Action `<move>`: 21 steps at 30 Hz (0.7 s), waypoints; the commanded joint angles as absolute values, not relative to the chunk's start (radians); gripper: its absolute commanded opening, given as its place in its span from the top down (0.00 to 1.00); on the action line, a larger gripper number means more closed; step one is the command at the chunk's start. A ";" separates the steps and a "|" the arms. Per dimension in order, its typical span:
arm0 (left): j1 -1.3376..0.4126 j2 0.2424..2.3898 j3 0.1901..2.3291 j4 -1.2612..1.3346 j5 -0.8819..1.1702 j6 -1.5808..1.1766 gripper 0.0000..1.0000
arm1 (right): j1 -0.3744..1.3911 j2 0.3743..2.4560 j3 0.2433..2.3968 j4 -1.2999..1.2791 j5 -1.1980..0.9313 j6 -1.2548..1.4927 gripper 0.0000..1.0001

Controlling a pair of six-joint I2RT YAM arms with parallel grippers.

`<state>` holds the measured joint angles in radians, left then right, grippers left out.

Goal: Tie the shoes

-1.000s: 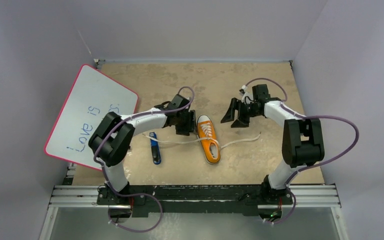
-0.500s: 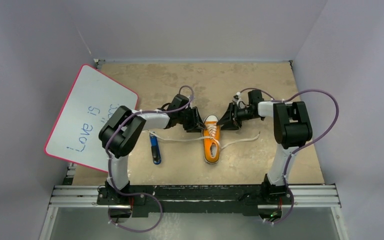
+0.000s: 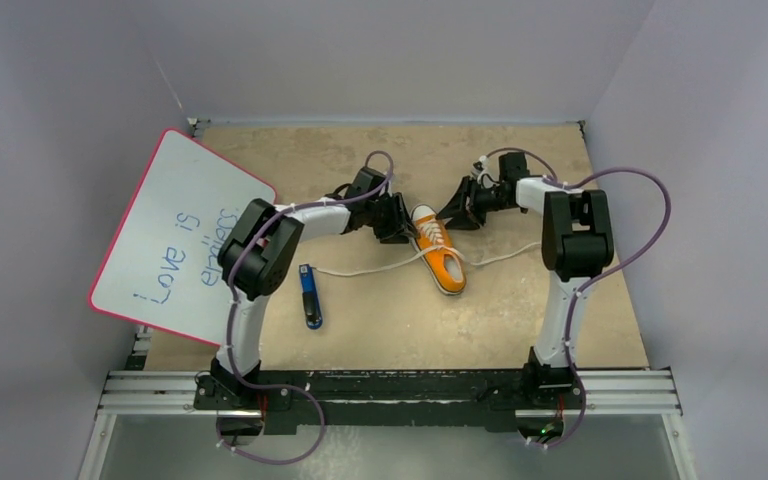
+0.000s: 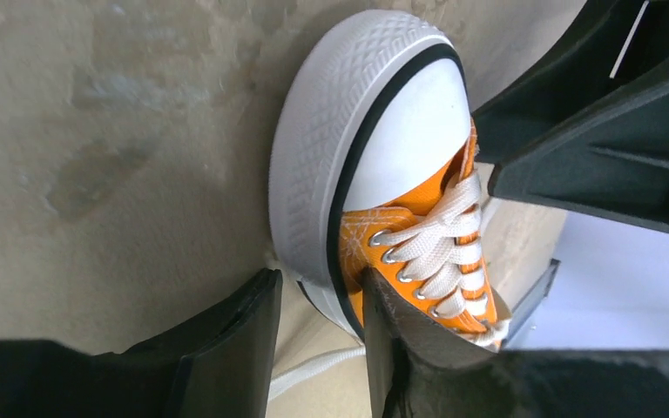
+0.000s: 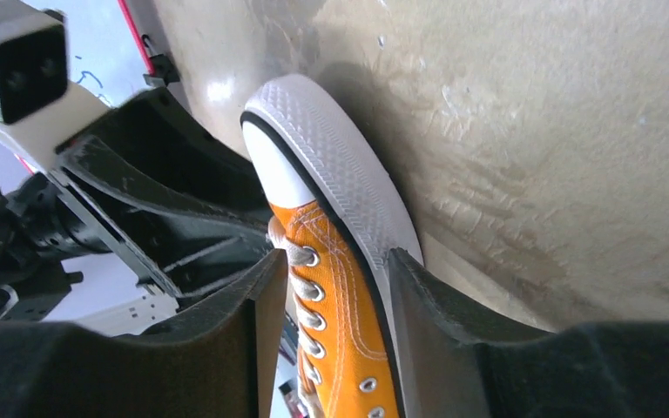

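The orange sneaker [image 3: 442,258] lies on the table, toe toward the back, heel swung toward the front right. Its white laces [image 3: 360,270] are untied and trail left and right over the table. My left gripper [image 3: 400,225] is at the toe's left side. In the left wrist view [image 4: 318,283] it is part open on the shoe [image 4: 401,148], one finger on the orange canvas, one outside the sole. My right gripper [image 3: 457,212] is at the toe's right side. In the right wrist view [image 5: 338,261] it straddles the shoe [image 5: 331,226] between eyelets and sole.
A blue-and-black stapler [image 3: 309,296] lies left of the shoe, near the end of the left lace. A pink-rimmed whiteboard [image 3: 175,235] with writing leans over the table's left edge. Grey walls stand at the back and on both sides.
Both grippers closed in on the toe from either side, then moved a little toward the back. The shoe went with them and its heel swung to the right.
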<state>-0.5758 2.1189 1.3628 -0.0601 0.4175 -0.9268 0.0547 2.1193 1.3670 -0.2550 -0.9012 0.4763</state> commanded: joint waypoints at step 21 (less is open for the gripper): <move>-0.546 1.627 1.143 -0.360 0.285 -0.532 0.49 | 0.073 1.775 0.915 -0.150 -0.886 0.576 0.29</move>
